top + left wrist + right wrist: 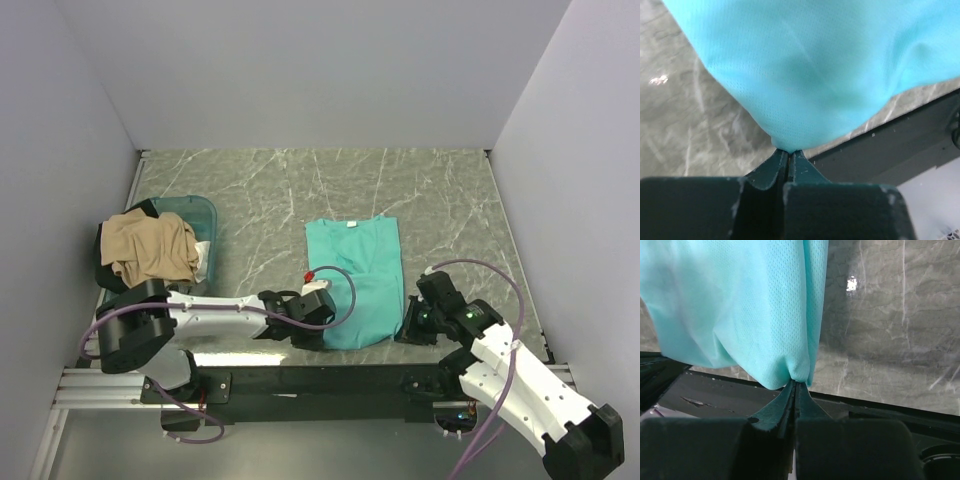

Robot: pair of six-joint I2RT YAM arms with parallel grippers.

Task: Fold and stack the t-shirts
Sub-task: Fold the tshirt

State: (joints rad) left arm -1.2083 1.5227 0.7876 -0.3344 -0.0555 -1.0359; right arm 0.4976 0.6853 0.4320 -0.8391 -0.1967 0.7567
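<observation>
A teal t-shirt (358, 275) lies folded narrow on the marble table, neck label at the far end. My left gripper (322, 322) is shut on its near left hem corner; in the left wrist view the teal cloth (820, 70) is pinched at the fingertips (789, 150). My right gripper (407, 327) is shut on the near right hem corner; in the right wrist view the cloth (740, 305) hangs from the closed fingertips (796, 382). A tan t-shirt (150, 247) lies heaped on the tub at the left, over dark cloth (105, 268).
A translucent bluish tub (200, 215) stands at the left under the tan heap. Grey walls close in the table on three sides. A black rail (330, 380) runs along the near edge between the arm bases.
</observation>
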